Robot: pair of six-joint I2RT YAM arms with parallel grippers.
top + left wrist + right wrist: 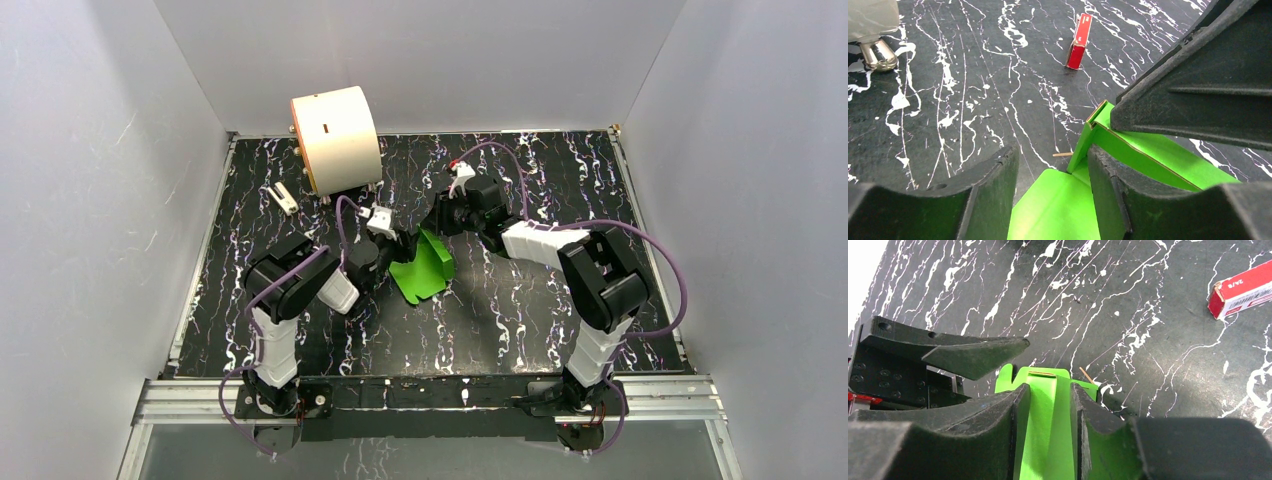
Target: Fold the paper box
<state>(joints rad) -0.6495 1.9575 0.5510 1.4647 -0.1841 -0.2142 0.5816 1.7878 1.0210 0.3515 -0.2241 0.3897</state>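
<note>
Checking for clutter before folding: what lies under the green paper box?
Black marbled table shows around the paper box; a thin tan sliver pokes out at its edge. Directly beneath is covered by the sheet.

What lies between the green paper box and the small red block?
A thin tan sliver: otherwise only bare marbled table separates paper box and red block, shown in the left wrist view.

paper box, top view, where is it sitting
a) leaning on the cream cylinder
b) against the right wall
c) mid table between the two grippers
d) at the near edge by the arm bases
c: the paper box lies mid table, with the left gripper at its left edge and the right gripper at its far side, well apart from the cream cylinder.
</note>
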